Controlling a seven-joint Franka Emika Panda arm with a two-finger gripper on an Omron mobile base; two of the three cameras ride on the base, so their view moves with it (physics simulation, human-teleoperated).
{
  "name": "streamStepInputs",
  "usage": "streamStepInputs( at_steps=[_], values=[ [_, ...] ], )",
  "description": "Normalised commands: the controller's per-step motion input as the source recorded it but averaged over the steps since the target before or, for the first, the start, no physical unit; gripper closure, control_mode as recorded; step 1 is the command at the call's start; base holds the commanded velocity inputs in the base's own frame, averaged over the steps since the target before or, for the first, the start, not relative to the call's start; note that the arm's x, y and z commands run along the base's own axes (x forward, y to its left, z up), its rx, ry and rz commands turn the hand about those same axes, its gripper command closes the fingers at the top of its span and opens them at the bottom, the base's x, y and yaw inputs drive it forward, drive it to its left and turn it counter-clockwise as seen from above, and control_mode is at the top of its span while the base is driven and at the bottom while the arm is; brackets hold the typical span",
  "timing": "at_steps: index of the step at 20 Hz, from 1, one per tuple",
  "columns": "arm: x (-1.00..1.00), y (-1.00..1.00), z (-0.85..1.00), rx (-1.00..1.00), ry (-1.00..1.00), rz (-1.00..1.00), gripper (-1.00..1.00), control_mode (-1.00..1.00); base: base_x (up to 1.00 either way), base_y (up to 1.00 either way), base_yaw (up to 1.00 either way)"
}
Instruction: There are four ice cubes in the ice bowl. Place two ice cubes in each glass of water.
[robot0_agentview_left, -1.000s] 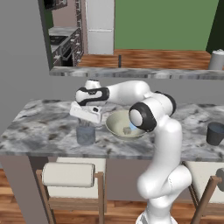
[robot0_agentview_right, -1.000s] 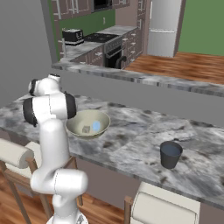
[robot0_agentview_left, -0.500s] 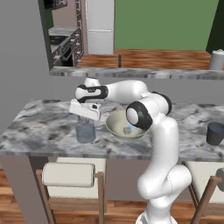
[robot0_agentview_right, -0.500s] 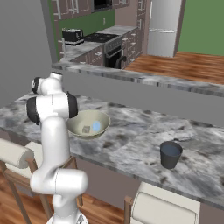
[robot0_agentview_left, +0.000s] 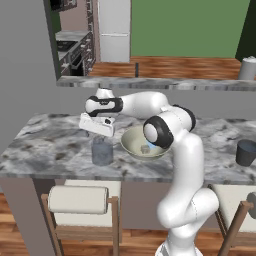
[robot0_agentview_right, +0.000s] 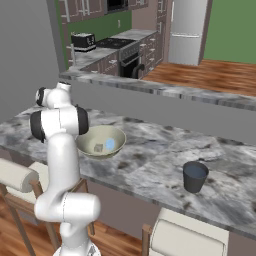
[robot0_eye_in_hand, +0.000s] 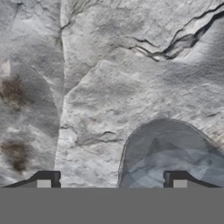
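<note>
My gripper (robot0_agentview_left: 99, 133) hangs just above the left glass of water (robot0_agentview_left: 102, 152), a short grey tumbler near the counter's front edge. In the hand view my gripper (robot0_eye_in_hand: 111, 183) is open, fingertips (robot0_eye_in_hand: 45, 181) wide apart with nothing between them, and that glass (robot0_eye_in_hand: 175, 148) lies at the lower right under one fingertip. A pale shape shows inside it; I cannot tell what it is. The beige ice bowl (robot0_agentview_left: 131, 141) sits just right of this glass and holds ice cubes (robot0_agentview_right: 99, 148), one grey and one bluish (robot0_agentview_right: 110, 145). The other glass of water (robot0_agentview_right: 194, 176) stands far right.
The marble counter (robot0_agentview_left: 50, 145) has a raised ledge (robot0_agentview_left: 165, 84) behind it. Stools (robot0_agentview_left: 80, 200) stand against its front edge. My own arm hides the left glass in the right base view. A kettle-like object (robot0_agentview_left: 247, 69) sits on the ledge at far right.
The hand has risen slightly over the left glass. The bowl and the far-right glass have stayed where they were, but the left glass has shifted slightly to the right.
</note>
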Motion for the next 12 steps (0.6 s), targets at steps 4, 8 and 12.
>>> streamStepInputs(
  at_steps=[4, 8, 12],
  values=[
    [-0.07, 0.00, 0.00, 0.00, 0.00, -0.01, -1.00, -1.00, 0.00, 0.00, 0.00],
    [-0.14, 0.00, 0.00, 0.00, 0.00, -0.01, -1.00, -1.00, 0.00, 0.00, 0.00],
    [-0.25, -0.02, 0.02, 0.00, -0.01, 0.00, -1.00, -1.00, 0.00, 0.00, 0.00]
  ],
)
